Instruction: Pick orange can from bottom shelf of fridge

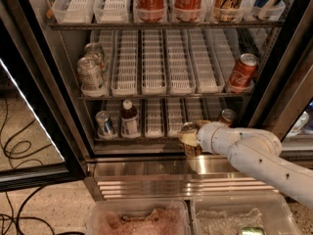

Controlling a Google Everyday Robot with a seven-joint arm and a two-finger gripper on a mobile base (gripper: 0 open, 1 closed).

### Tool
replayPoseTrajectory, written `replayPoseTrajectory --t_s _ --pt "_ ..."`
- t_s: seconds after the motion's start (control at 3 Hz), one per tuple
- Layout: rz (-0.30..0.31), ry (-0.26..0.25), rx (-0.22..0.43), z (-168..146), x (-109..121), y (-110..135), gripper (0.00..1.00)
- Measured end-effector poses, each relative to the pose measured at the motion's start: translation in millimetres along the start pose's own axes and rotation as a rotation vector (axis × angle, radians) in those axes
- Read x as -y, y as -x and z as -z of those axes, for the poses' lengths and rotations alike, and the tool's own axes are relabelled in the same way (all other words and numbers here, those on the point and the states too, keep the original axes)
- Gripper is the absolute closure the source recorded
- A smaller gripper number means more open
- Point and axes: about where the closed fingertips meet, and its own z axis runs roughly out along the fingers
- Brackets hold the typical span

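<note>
The fridge stands open in front of me. My gripper reaches in from the right on a white arm, at the front rail of the bottom shelf. Its fingers are shut on a copper-orange can, held at the shelf's front edge right of centre. The fingers hide much of that can. A second orange can stands further back on the right of the same shelf, just above my wrist.
A silver-blue can and a dark bottle stand at the left of the bottom shelf. A red Coca-Cola can and pale cans sit on the rack above. Two clear bins lie below. Cables trail on the floor at left.
</note>
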Motion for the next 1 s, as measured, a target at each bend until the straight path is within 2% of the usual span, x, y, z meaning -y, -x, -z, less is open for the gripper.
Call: replayPoseTrajectory --t_s 0.33,0.67,1.0 --pt "0.031 0.013 -0.044 21 -15 0 1.0" --pt "0.042 -0.015 -0.055 46 -15 -3 1.0" --pt "0.05 -0.069 -0.035 75 -8 -4 1.0"
